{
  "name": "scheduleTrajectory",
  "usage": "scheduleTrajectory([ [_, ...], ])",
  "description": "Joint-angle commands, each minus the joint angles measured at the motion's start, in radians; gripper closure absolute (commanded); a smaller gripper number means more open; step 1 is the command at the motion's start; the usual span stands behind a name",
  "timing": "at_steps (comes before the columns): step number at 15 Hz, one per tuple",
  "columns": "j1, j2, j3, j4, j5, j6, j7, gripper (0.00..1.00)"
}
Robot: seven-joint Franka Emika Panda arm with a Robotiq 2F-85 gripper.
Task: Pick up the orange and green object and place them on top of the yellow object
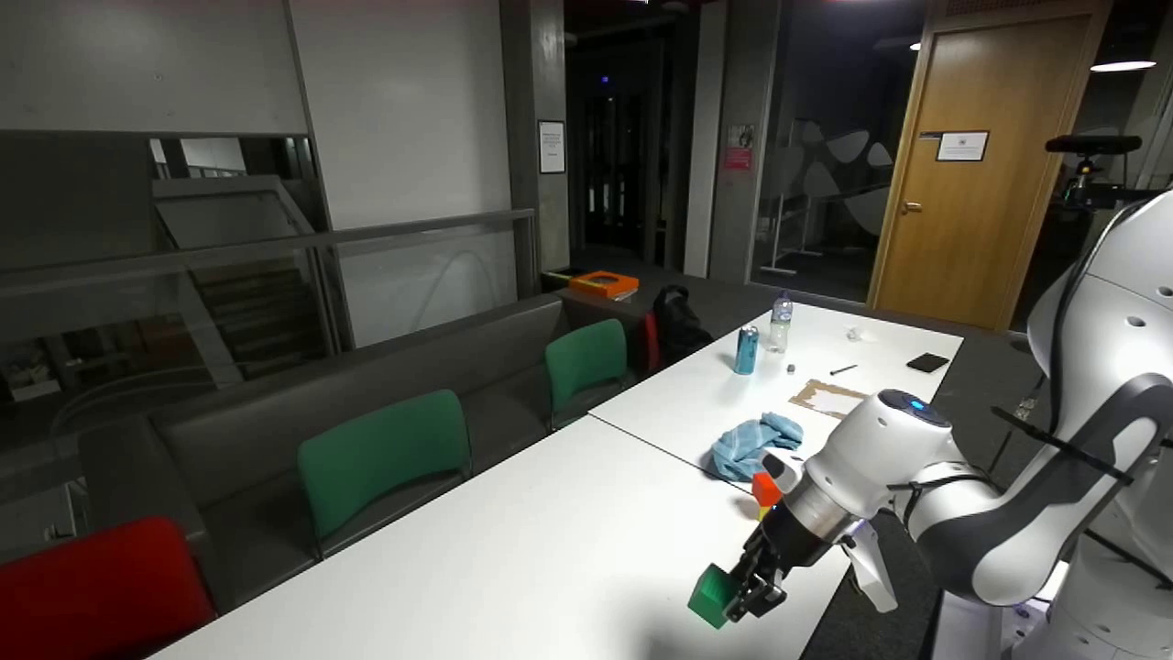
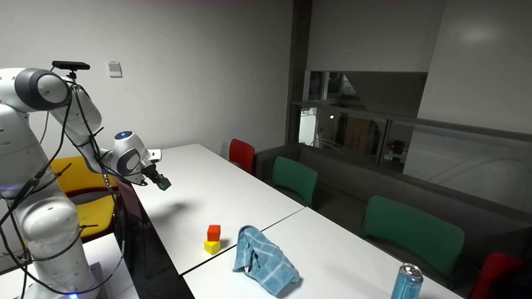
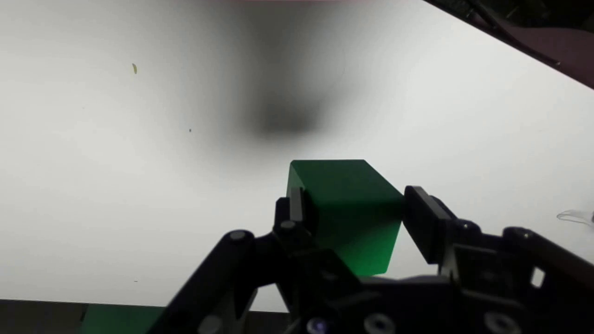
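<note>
My gripper (image 3: 355, 204) is shut on a green cube (image 3: 357, 232), one finger on each side of it. I hold the cube tilted above the white table, and its shadow falls apart from it. The green cube shows in both exterior views (image 1: 711, 598) (image 2: 164, 184). The orange cube (image 2: 214, 233) sits on top of the yellow cube (image 2: 212, 247) near the table seam. In an exterior view the orange cube (image 1: 764, 489) and yellow cube (image 1: 762, 512) are partly hidden behind my arm. Both are out of view in the wrist view.
A blue cloth (image 2: 266, 261) lies across the seam from the stacked cubes. A blue can (image 1: 746, 350), a bottle (image 1: 780, 323) and a piece of cardboard (image 1: 825, 399) are farther along the white table (image 1: 513, 541). Chairs and a sofa line the far edge.
</note>
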Motion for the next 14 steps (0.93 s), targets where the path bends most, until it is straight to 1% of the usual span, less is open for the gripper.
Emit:
scheduleTrajectory([
  [1, -0.101, -0.056, 0.082, 0.002, -0.029, -0.014, 0.058, 0.67],
  [2, -0.108, -0.073, 0.093, -0.020, -0.018, 0.003, 0.066, 0.67],
  [4, -0.149, -0.072, 0.131, -0.003, -0.018, -0.004, 0.076, 0.67],
  [10, -0.207, -0.072, 0.201, -0.009, -0.011, 0.008, 0.088, 0.67],
  [11, -0.209, -0.060, 0.206, -0.008, -0.011, 0.008, 0.079, 0.67],
  [12, -0.196, -0.032, 0.199, 0.001, -0.014, 0.005, 0.055, 0.67],
  [13, -0.180, -0.038, 0.182, 0.001, -0.001, 0.000, 0.058, 0.67],
  [14, -0.180, -0.036, 0.185, 0.001, 0.000, 0.000, 0.058, 0.42],
])
